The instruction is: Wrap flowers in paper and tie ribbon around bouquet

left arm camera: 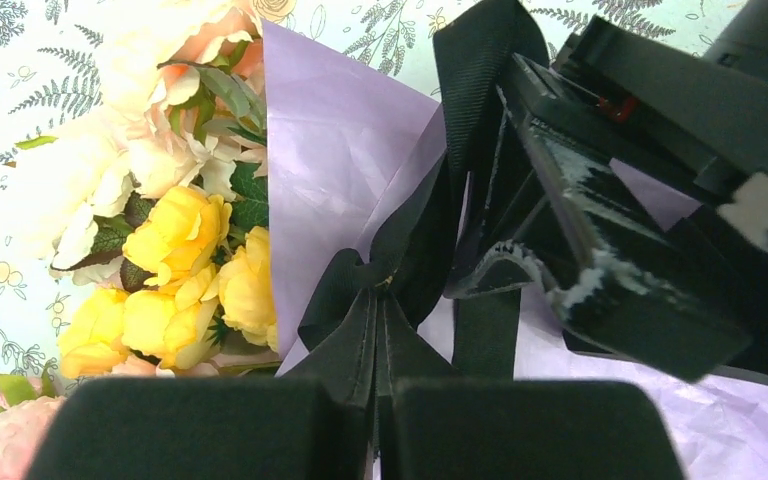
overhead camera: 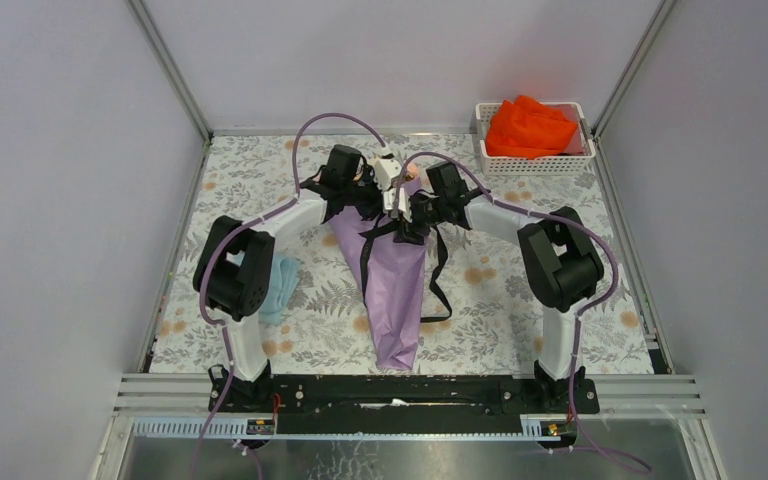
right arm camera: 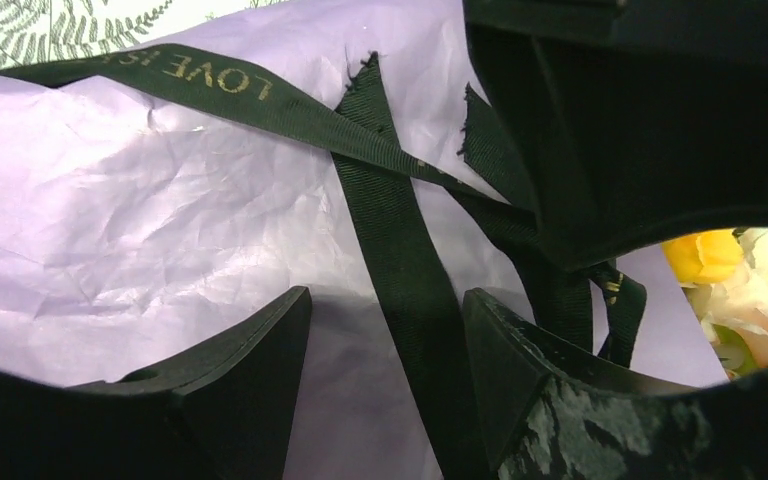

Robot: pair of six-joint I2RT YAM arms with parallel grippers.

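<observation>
Left gripper [left arm camera: 375, 425] pinching ribbon [left arm camera: 480, 120], bouquet [overhead camera: 397, 285] lying near-to-far, narrow tip nearest.

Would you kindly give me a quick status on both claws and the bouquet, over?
Left claw shut on the ribbon. Right claw open, straddling a loose ribbon strand. Bouquet wrapped, lying on the table. Claws crowded close together.

One bouquet [overhead camera: 396, 290], one ribbon [overhead camera: 443, 272], one basket [overhead camera: 535, 166], two cloths [overhead camera: 528, 128].
</observation>
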